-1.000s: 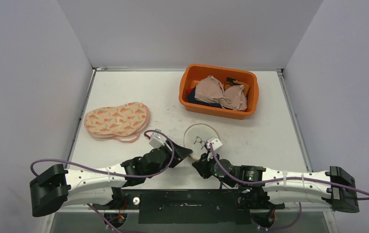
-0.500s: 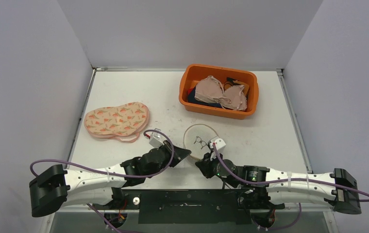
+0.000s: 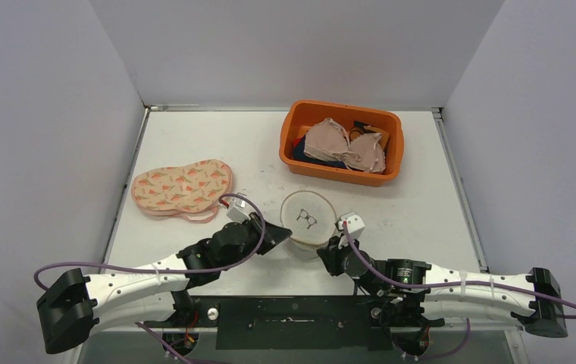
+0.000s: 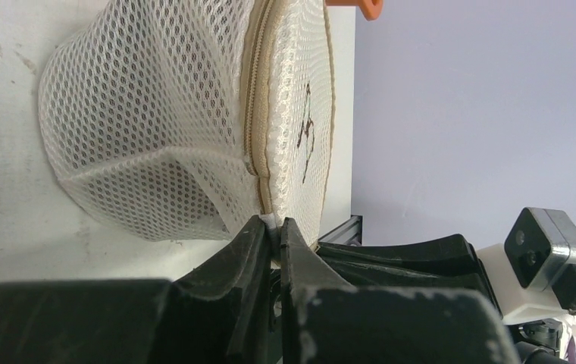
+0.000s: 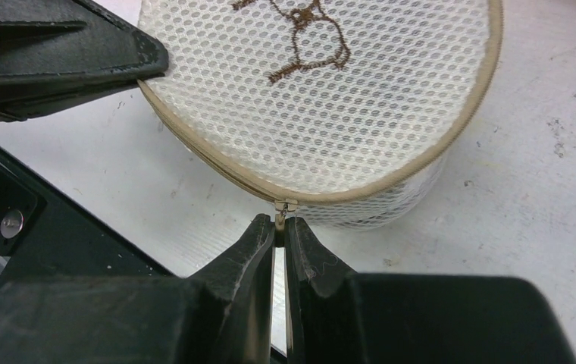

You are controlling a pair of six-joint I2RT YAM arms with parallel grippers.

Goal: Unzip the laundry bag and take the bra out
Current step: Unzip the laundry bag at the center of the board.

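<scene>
At the left of the white bench lies a flat pink fabric piece with two lobes and a carrot print. It is well apart from the work and touched by neither arm.

Toward the middle, the left gripper is clenched on a small white tab at the near edge of the round white mesh laundry bag, right where the beige zip seam ends. That grip looks like an anchor for the bag. The bag sits on the bench between the two arms, embroidered lid facing up. The mesh hides what is inside, so the bra to be removed cannot be made out.

Just right of the bag, the right gripper is pinched shut on the small metal zip pull at the bag's near rim. Along the stretch that shows, the zip looks closed.

Judging by this, the unzipping step is only starting, with both holds set and nothing opened. The next move calls for drawing the pull around the curved rim while the left arm holds the tab firm. The pull should follow the seam's arc so the soft mesh does not bunch or drag.

At the far right back stands an orange plastic tub holding beige bras.
</scene>
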